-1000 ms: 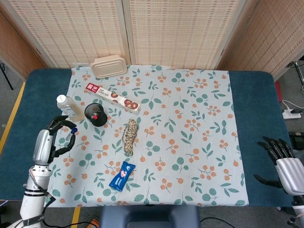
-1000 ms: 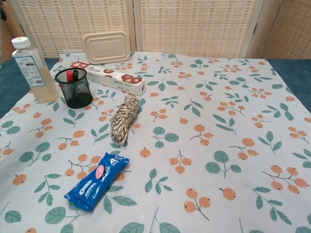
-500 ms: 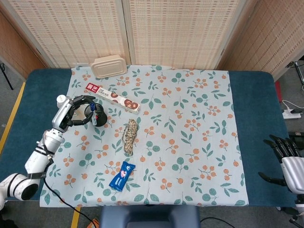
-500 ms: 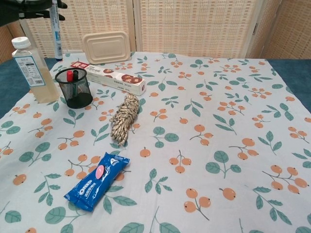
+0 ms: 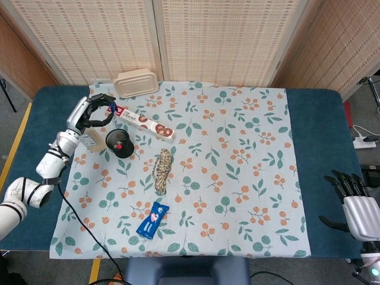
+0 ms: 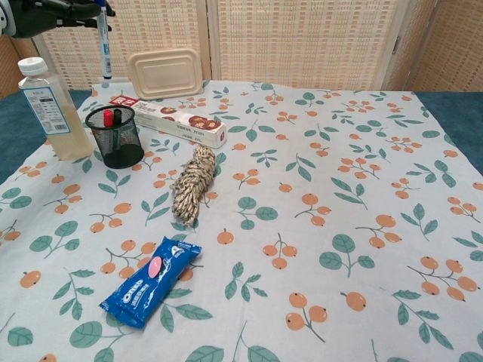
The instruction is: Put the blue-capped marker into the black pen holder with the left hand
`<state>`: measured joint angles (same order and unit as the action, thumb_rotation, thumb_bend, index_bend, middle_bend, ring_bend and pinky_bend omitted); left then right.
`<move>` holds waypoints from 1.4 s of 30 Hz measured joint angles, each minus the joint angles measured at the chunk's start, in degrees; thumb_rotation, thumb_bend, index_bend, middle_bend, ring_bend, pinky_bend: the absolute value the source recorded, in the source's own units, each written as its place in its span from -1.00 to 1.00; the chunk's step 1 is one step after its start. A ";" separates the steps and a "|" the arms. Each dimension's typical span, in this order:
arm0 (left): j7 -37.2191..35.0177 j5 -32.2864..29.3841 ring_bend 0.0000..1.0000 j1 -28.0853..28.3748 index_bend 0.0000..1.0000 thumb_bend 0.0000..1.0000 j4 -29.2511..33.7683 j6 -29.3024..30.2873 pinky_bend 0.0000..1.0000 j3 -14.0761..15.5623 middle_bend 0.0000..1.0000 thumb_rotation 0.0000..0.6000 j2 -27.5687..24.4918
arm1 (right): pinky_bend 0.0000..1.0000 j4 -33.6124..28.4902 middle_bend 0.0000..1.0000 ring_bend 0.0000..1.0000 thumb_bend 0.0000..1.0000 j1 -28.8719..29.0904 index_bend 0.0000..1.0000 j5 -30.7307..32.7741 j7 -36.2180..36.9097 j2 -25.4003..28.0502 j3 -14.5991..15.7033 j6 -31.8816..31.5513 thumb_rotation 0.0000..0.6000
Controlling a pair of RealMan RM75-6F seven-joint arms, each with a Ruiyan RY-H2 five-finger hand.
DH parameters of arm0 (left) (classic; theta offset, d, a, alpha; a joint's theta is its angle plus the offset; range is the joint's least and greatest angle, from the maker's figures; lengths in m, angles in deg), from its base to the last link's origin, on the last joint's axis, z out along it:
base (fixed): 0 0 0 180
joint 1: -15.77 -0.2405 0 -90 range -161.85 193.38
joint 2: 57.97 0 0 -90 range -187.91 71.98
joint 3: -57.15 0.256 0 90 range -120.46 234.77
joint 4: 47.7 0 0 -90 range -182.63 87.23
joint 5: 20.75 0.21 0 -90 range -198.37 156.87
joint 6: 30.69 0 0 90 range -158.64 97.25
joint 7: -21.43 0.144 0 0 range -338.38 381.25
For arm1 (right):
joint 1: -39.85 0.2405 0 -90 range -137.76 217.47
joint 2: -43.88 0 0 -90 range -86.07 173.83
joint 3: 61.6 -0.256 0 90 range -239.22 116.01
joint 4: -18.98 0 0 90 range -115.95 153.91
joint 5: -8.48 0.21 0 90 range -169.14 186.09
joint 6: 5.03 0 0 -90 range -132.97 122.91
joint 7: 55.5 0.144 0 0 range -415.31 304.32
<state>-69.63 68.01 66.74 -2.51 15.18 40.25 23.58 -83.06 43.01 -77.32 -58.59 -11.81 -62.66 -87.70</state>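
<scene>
My left hand (image 5: 94, 111) is raised above the table's far left and grips the blue-capped marker (image 5: 110, 107). In the chest view the left hand (image 6: 47, 12) sits at the top left corner, and the marker (image 6: 105, 49) hangs upright from it. Its lower tip is well above the black mesh pen holder (image 6: 115, 136). The pen holder (image 5: 120, 143) stands on the cloth and has a red-capped pen in it. My right hand (image 5: 357, 205) hovers above the table's right edge, holding nothing, fingers apart.
A clear bottle (image 6: 48, 110) stands just left of the holder. A long biscuit box (image 6: 178, 124) lies behind it, with a beige lunch box (image 6: 166, 73) further back. A rope bundle (image 6: 192, 185) and a blue Oreo packet (image 6: 150, 281) lie mid-cloth.
My left hand moved from the near left edge with the marker, passed over the holder, and now sits further back. The right hand barely moved.
</scene>
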 measured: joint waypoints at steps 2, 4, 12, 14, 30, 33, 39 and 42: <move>-3.47 1.01 -0.58 1.13 0.03 -0.19 -4.66 0.04 -0.49 1.46 0.14 1.00 1.81 | -0.89 -0.43 -0.88 -0.84 -1.00 -0.07 -0.66 0.15 -1.28 -0.23 -0.06 -0.17 1.00; -7.33 2.15 -0.58 2.17 0.03 -0.19 -9.61 0.23 -0.49 3.44 0.14 1.00 4.00 | -0.89 -0.98 -0.88 -0.84 -1.00 -0.22 -0.66 0.17 -2.31 -0.46 -0.08 -0.51 1.00; -19.78 5.22 -0.58 2.85 0.03 -0.19 -22.60 2.02 -0.49 11.41 0.15 1.00 11.06 | -0.89 -1.36 -0.88 -0.84 -1.00 -0.04 -0.66 1.33 -4.76 -1.36 -0.27 0.26 1.00; -21.31 5.60 -0.58 2.48 0.03 -0.19 -24.30 2.36 -0.50 12.87 0.15 1.00 12.12 | -0.90 -1.28 -0.88 -0.84 -1.00 0.14 -0.66 1.62 -4.83 -1.50 -0.33 0.66 1.00; -27.34 5.51 -0.68 -0.02 0.03 -0.19 -30.46 2.41 -0.55 18.03 -0.06 1.00 16.27 | -0.89 -1.11 -0.88 -0.84 -1.00 0.47 -0.66 1.86 -4.50 -1.69 -0.32 1.50 1.00; -28.66 6.01 -0.76 -0.02 0.02 -0.19 -30.43 2.67 -0.59 19.20 -0.18 1.00 16.30 | -0.89 -1.03 -0.88 -0.84 -1.00 0.42 -0.66 1.94 -4.24 -1.60 -0.35 1.44 1.00; -30.77 7.26 -0.98 0.14 -0.52 -0.19 -30.61 4.32 -0.74 21.34 -0.68 1.00 16.37 | -0.91 -0.76 -0.88 -0.84 -1.00 0.60 -0.66 1.90 -3.59 -1.53 -0.33 1.86 1.00; -31.09 7.48 -1.00 0.37 -0.69 -0.19 -30.88 5.29 -0.77 21.91 -0.77 1.00 16.20 | -0.92 -0.57 -0.88 -0.84 -1.00 0.64 -0.66 1.87 -3.13 -1.46 -0.34 1.93 1.00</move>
<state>-100.71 75.50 67.10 -33.39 20.47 62.15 39.78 -83.63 43.65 -75.45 -61.72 -13.28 -63.00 -85.77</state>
